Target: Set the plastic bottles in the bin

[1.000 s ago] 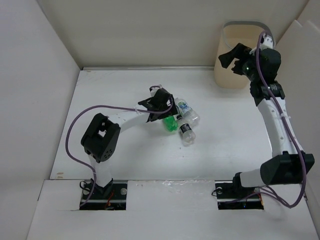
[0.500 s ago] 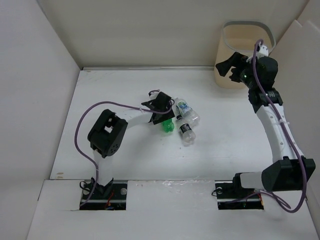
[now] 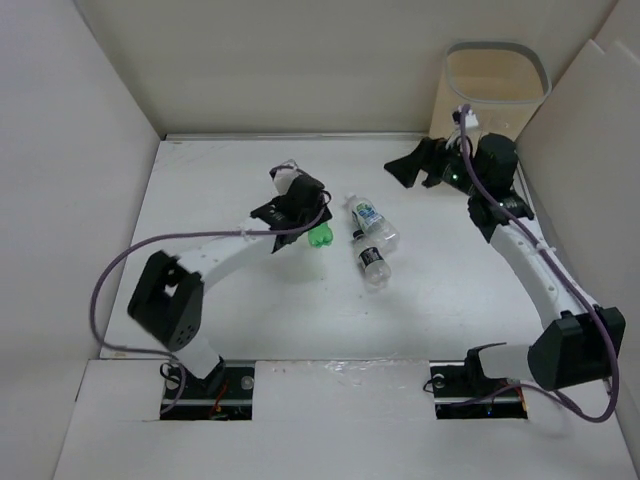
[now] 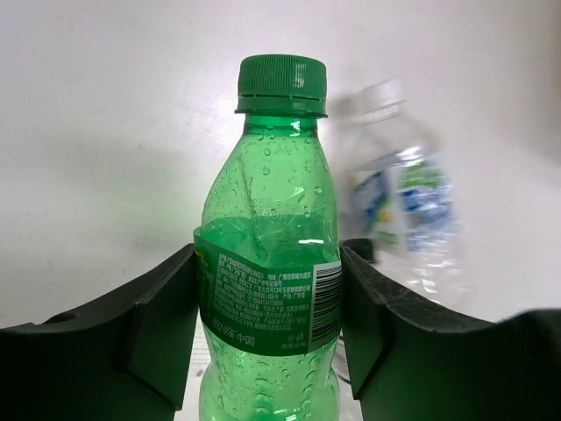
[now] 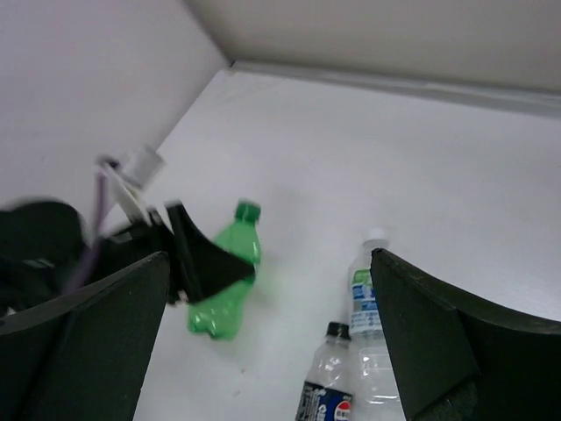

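A green plastic bottle [image 4: 267, 263] with a green cap stands upright between my left fingers, whose pads press its labelled waist. My left gripper [image 3: 306, 224] is shut on this green bottle [image 3: 319, 237] left of the table's middle. Two clear bottles lie beside it: one with a white cap [image 3: 367, 216] and one with a black cap [image 3: 371, 261]. My right gripper [image 3: 412, 166] hovers open and empty in front of the beige bin [image 3: 497, 62], which stands at the back right. The right wrist view looks down on the green bottle [image 5: 226, 281] and both clear ones [image 5: 366, 289] [image 5: 326, 390].
White walls close the table on the left, back and right. The left arm's purple cable [image 3: 120, 265] loops over the left side. The bin's inside is visible from here.
My left gripper closed on the green bottle and carried it a little left, away from the clear bottles. My right arm swung from the bin's rim leftward and down toward the table's middle.
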`<state>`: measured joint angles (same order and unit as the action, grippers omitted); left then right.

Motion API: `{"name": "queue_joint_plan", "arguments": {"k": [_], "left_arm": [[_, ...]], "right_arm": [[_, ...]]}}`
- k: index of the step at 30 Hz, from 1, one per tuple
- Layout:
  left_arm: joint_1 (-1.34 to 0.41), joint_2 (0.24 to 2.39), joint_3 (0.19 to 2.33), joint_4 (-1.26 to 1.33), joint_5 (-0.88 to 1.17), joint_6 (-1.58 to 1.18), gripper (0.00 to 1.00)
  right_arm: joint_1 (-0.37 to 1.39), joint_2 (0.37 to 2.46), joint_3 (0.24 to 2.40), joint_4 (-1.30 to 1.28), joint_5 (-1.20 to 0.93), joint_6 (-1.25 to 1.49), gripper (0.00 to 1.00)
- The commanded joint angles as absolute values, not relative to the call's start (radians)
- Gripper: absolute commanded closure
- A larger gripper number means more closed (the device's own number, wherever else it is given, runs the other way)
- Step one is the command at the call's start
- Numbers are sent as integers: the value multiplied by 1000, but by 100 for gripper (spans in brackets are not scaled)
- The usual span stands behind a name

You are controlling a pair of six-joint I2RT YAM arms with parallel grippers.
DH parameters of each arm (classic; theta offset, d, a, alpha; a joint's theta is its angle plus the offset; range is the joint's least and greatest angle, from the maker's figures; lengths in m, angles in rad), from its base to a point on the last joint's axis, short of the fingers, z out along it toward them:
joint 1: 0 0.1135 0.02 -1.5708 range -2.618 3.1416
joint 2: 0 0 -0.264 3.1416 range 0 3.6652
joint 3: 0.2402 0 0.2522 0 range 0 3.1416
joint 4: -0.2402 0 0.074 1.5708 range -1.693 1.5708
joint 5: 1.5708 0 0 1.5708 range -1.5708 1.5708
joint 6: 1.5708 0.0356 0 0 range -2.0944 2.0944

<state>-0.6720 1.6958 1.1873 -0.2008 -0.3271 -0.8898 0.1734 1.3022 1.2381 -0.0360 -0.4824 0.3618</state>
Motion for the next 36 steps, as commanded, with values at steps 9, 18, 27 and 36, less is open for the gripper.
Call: {"name": "queue_joint_plan", "arguments": {"k": [9, 18, 27, 36], "left_arm": [[-558, 1229, 1072, 317, 63, -624, 100], [-558, 1210, 1072, 420, 267, -637, 100], [-558, 1220, 1042, 474, 336, -683, 100], [-558, 1229, 1046, 459, 279, -680, 81]], "right_arm": [[382, 1472, 951, 850, -944, 664, 0], [451, 1578, 1020, 1193, -931, 877, 0], [518, 1647, 1167, 1081, -862, 831, 0], [558, 1684, 1212, 1080, -871, 842, 81]]}}
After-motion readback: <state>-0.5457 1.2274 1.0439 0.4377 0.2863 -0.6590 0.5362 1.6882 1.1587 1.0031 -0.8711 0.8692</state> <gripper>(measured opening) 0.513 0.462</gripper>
